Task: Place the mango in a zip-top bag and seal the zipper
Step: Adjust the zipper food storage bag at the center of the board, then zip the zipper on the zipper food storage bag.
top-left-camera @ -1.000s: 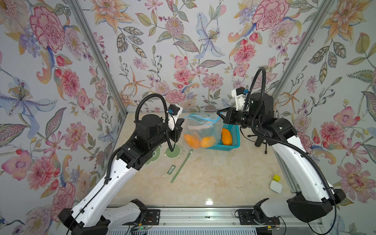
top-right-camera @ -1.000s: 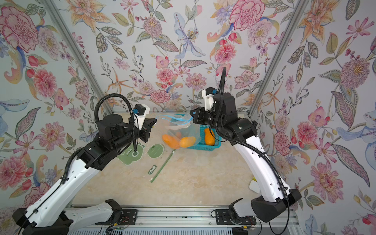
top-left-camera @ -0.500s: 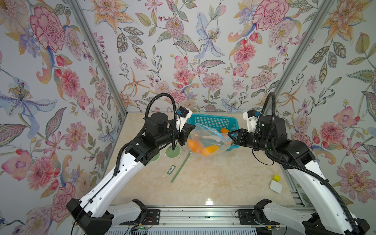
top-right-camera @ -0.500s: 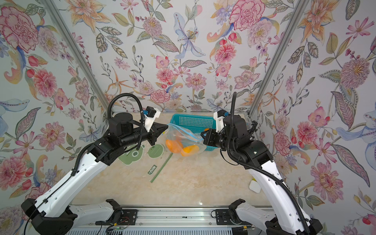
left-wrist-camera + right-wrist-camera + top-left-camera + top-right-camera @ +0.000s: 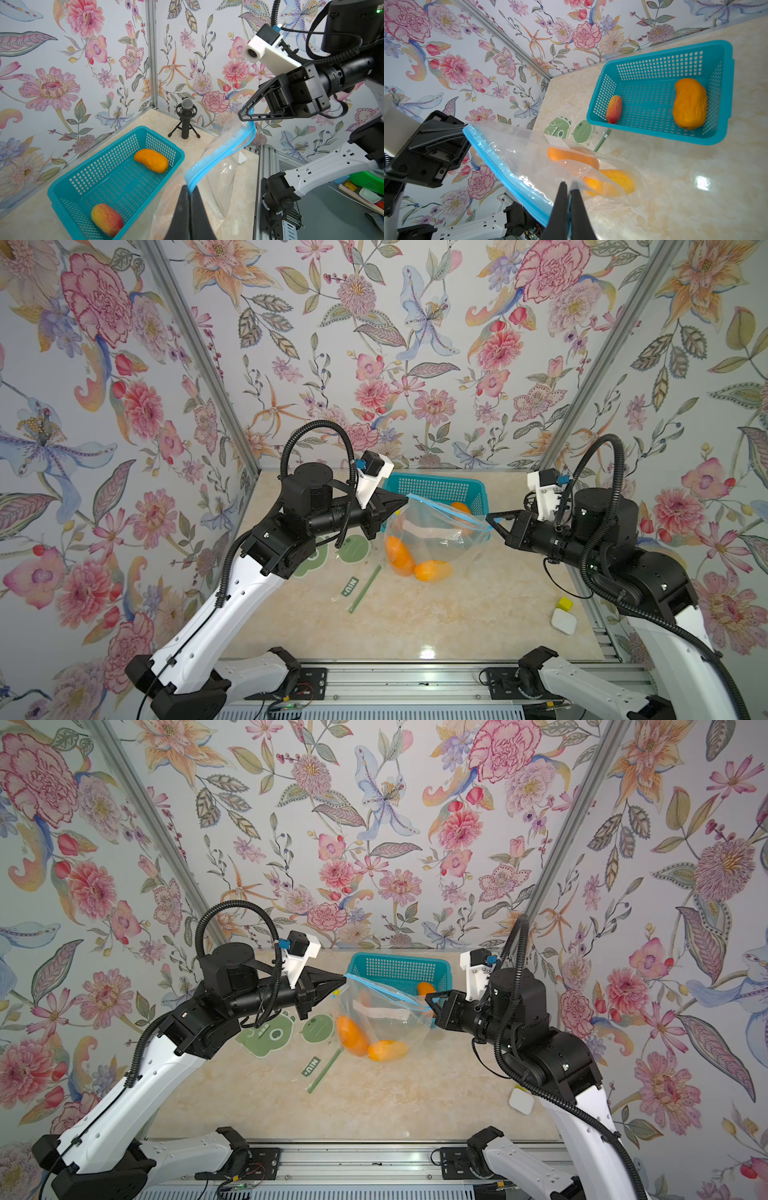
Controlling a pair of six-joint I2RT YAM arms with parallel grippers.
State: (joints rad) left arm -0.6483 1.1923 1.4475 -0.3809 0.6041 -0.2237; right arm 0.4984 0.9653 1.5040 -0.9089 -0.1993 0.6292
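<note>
1. Left gripper (image 5: 405,501) has its jaws clamped together on one end of the blue zipper strip (image 5: 451,510). Right gripper (image 5: 491,517) is pinched tight on the other end.
2. Zip-top bag (image 5: 440,537) hangs stretched between the two arms, just in front of the teal basket (image 5: 436,488).
3. Two mangoes (image 5: 399,549) lie in the bottom of the bag, low over the table (image 5: 415,626). Two more sit in the basket.
4. Step in hand, by my read: loading is done and sealing is pending. In the left wrist view the strip's two tracks (image 5: 220,154) look parted mid-span, so it's probably not zipped yet.
5. Next move calls for one end to be held fixed while the other pincer squeezes both tracks and runs along the strip, keeping it taut.
</note>
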